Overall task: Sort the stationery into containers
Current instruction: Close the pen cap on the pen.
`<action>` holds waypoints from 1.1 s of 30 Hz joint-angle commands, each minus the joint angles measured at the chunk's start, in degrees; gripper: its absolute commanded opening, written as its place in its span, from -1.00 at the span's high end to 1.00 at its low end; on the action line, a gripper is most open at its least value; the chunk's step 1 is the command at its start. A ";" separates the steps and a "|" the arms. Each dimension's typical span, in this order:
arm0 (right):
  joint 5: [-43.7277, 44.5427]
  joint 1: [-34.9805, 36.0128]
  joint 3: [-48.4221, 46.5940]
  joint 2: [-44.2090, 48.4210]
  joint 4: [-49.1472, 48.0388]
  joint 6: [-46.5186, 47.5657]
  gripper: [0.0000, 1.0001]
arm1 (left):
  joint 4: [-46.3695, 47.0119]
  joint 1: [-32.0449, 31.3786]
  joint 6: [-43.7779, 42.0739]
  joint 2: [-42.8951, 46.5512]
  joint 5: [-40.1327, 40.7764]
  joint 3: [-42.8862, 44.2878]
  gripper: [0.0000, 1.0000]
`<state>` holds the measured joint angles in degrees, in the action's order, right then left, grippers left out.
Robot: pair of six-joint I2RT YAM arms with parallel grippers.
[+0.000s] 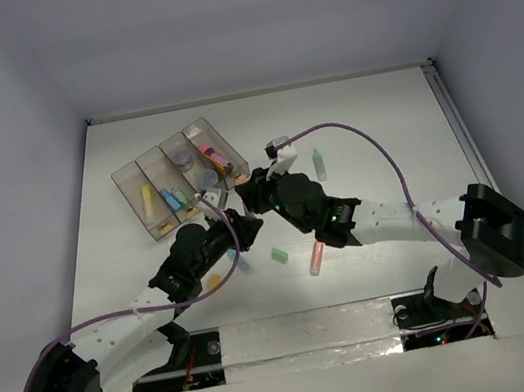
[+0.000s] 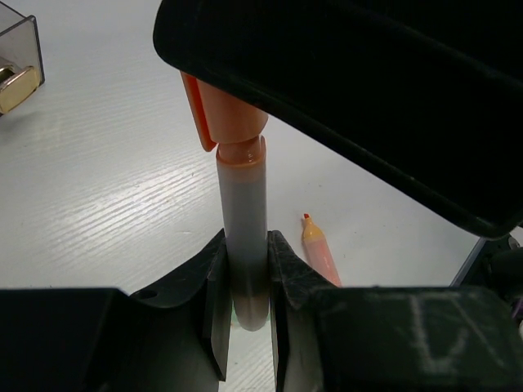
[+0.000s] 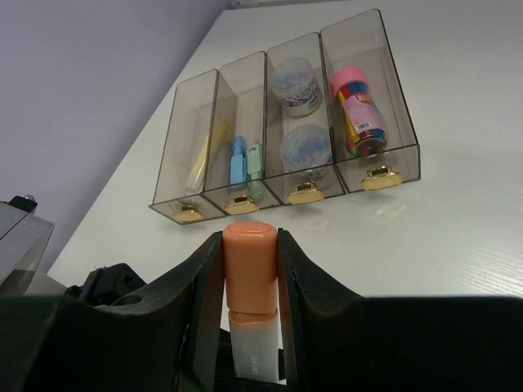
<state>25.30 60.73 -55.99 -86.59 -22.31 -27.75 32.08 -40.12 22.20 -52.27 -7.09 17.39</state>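
Note:
Both grippers hold one orange-capped marker with a pale grey barrel, in the air just in front of the tray. My left gripper is shut on the barrel. My right gripper is shut on the orange cap. In the top view the left gripper and right gripper meet tip to tip. The smoky clear four-compartment tray holds a yellow pen, blue and green pieces, two round grey pots and a pink piece.
Loose on the table are a green marker, a green eraser block, a pink-orange marker, which also shows in the left wrist view, a blue piece and an orange piece. The tray sits at the back left.

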 commanded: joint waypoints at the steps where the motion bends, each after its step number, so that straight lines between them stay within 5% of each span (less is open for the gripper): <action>1: -3.59 1.58 1.14 1.24 5.61 2.18 1.00 | 7.30 0.39 0.12 1.30 1.47 2.92 1.00; 10: -1.48 5.27 6.15 3.44 3.59 -2.49 1.00 | 7.39 0.39 2.85 1.12 3.93 4.76 1.00; 19: -8.33 6.07 12.74 6.16 -2.48 -2.67 1.00 | 6.95 0.39 4.70 3.05 2.35 8.89 1.00; 33: -21.87 6.07 3.25 8.19 18.53 4.72 1.00 | -3.33 0.39 1.10 4.02 0.67 15.39 1.00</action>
<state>17.32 62.98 -52.93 -76.75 -19.16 -21.69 18.55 -41.65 24.45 -49.60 -14.96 26.13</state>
